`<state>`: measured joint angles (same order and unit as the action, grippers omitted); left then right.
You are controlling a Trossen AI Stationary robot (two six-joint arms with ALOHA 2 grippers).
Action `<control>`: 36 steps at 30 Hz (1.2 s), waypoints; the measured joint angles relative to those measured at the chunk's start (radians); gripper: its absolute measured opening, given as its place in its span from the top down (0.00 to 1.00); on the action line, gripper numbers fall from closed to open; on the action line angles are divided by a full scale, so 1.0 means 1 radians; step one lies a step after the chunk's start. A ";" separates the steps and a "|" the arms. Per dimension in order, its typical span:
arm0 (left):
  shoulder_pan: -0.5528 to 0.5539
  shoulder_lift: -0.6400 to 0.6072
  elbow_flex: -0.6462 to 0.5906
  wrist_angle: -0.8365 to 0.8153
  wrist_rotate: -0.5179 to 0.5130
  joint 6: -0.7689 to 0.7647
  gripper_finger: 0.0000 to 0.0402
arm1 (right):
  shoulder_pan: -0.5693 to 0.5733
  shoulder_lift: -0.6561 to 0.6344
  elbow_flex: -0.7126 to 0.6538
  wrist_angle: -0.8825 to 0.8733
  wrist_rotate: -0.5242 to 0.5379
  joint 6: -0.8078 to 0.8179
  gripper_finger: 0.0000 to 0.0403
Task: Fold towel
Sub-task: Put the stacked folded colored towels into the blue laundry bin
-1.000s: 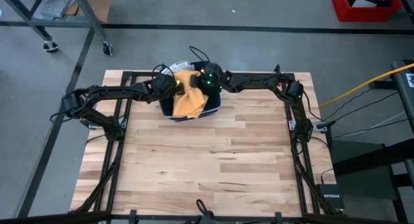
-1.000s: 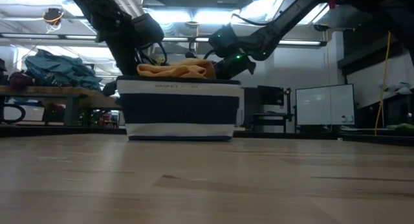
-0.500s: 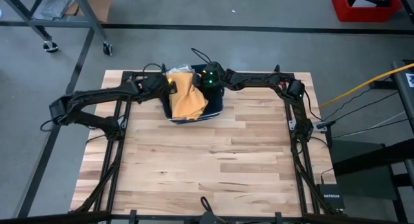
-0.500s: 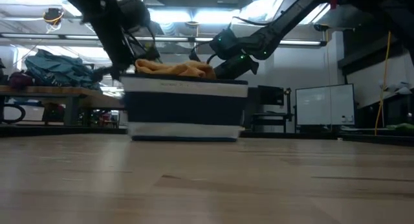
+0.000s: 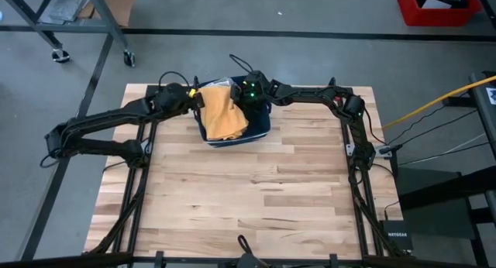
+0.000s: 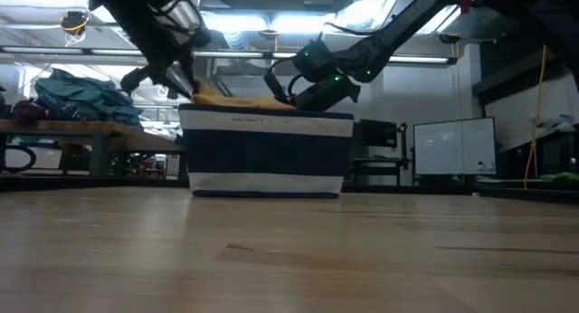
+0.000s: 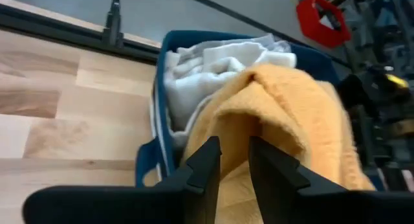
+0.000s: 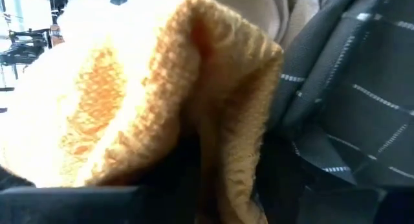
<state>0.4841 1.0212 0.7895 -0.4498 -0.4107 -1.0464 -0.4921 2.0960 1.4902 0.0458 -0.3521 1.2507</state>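
Note:
A dark blue basket (image 5: 260, 125) with a white band (image 6: 267, 157) stands at the table's far middle. An orange towel (image 5: 223, 113) is heaped on top of it. Under the towel lie a white cloth (image 7: 220, 62) and a dark checked cloth (image 8: 336, 127). My left gripper (image 5: 198, 98) is at the towel's left end, shut on it. My right gripper (image 5: 249, 96) is at the towel's far right end, buried in the orange cloth (image 8: 149, 88). My left gripper pinches a raised fold of the orange towel (image 7: 234, 130) between its two fingers (image 7: 207, 166), at the towel's left end. It comes slanting down from the table's left. The rest of the towel lies slack on the basket. My right gripper is part open against a thick fold of the orange towel (image 8: 223, 140) at its far right end, coming slanting down from the right. The cloth itself hides the fingertips. That end sits just above the basket's rim (image 6: 294, 103).
Black frame rails run along the table's left, right and far edges (image 5: 310, 88). Bare wood (image 5: 256, 190) stretches from the basket to the near edge. A red bin (image 5: 438, 6) stands on the floor beyond the far right corner.
My left gripper has risen and drawn back toward the table's left with the towel's left end, which now stands higher over the rim. The basket has slid a little toward the right. My right gripper has rolled slightly in place.

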 joint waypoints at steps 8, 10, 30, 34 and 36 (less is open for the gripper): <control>-0.078 0.000 0.000 0.301 -0.100 0.138 0.82 | 0.001 0.000 0.002 -0.113 0.046 -0.035 0.67; -0.095 0.002 0.002 0.410 -0.102 0.217 0.82 | 0.001 -0.001 0.002 -0.143 0.066 -0.050 0.67; -0.089 0.361 0.002 0.445 -0.056 0.099 0.82 | 0.006 -0.001 0.001 -0.092 0.035 -0.056 0.67; -0.065 0.418 0.002 0.444 -0.049 0.027 0.82 | 0.013 -0.001 0.001 -0.101 0.044 -0.079 0.67; -0.059 0.432 0.002 0.445 -0.048 0.001 0.82 | 0.021 -0.001 0.001 -0.120 0.070 -0.078 0.67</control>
<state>0.4248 1.4530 0.7910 -0.0048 -0.4591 -1.0453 -0.4711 2.0953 1.4910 -0.0742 -0.2820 1.1723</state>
